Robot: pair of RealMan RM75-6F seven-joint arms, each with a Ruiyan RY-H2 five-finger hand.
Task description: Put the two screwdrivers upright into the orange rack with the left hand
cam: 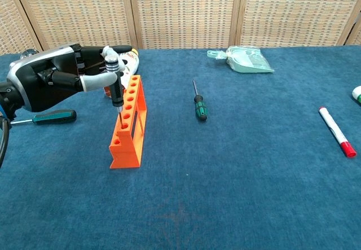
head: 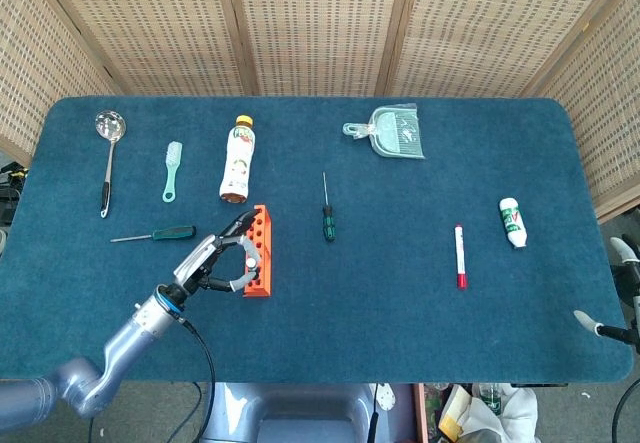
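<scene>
My left hand (cam: 53,83) (head: 212,261) pinches a small black-handled screwdriver (cam: 115,87) (head: 250,260) upright over the orange rack (cam: 131,127) (head: 259,253). Its thin shaft points down into a hole near the rack's front end. A green-handled screwdriver (cam: 199,107) (head: 327,221) lies flat to the right of the rack. Another green-handled screwdriver (cam: 54,116) (head: 170,233) lies to the left, partly behind my hand in the chest view. My right hand (head: 612,293) shows only at the table's right edge, fingers apart and holding nothing.
A drink bottle (head: 237,158) lies just behind the rack. A ladle (head: 107,153) and a brush (head: 172,170) sit at the back left, a dustpan (head: 390,133) at the back centre. A red marker (head: 460,255) and a small white bottle (head: 512,221) lie at the right.
</scene>
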